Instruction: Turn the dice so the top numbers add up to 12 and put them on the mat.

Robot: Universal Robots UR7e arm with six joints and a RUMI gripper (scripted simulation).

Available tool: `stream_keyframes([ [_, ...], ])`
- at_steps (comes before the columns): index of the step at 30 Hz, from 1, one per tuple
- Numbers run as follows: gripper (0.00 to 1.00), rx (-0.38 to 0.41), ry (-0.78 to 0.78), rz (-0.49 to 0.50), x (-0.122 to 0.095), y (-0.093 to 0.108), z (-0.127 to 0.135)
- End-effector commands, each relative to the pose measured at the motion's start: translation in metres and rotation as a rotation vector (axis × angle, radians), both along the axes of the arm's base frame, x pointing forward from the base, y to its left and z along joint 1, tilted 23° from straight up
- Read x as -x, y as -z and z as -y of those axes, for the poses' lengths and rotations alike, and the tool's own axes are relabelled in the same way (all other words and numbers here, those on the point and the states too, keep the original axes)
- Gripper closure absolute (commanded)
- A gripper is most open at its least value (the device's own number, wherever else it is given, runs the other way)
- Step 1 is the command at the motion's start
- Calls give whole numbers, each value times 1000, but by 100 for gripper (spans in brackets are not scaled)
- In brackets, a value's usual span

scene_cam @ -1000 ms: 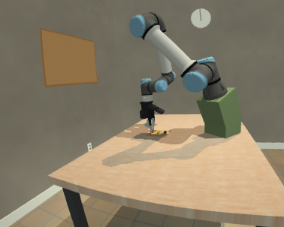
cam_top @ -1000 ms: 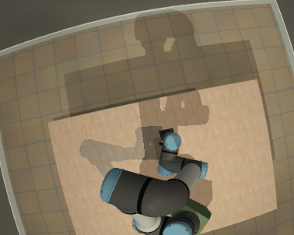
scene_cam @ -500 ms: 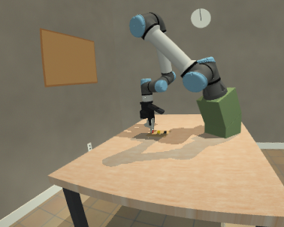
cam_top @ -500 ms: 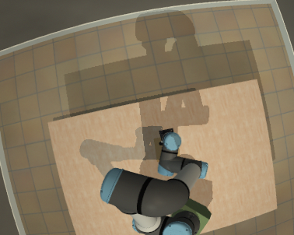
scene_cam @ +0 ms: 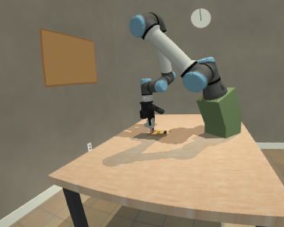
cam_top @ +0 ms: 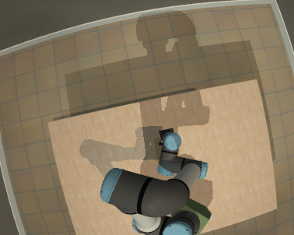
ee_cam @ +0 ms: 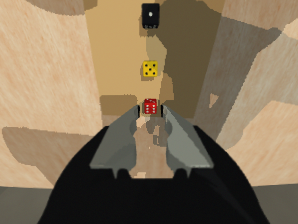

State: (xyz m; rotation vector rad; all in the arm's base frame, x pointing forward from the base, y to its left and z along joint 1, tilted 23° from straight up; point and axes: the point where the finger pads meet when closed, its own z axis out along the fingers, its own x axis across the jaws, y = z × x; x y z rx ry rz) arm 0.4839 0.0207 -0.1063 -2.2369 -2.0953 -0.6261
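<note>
Dice line the tan rectangular mat [ee_cam: 112,60]: small red cube [ee_cam: 151,106] between the slightly parted grey pincer [ee_cam: 150,111] tips, seemingly unclamped; yellow cube [ee_cam: 150,69], black cube [ee_cam: 150,15] beyond. Sum unverifiable; red die's flatness uncertain.

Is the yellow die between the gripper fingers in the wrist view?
No, the red die sits between the fingertips; the yellow die lies farther out on the mat.

Red [ee_cam: 151,106], yellow [ee_cam: 150,69], black dice [ee_cam: 150,15] on mat [ee_cam: 107,60]
</note>
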Motion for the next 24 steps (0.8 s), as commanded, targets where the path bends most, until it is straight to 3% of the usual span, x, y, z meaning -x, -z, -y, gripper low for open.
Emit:
stream_keyframes([
  [1, 82, 2, 0, 3, -2, 0, 1],
  [12, 82, 2, 0, 3, 2, -12, 4],
  [24, 82, 2, 0, 3, 15, -55, 17],
])
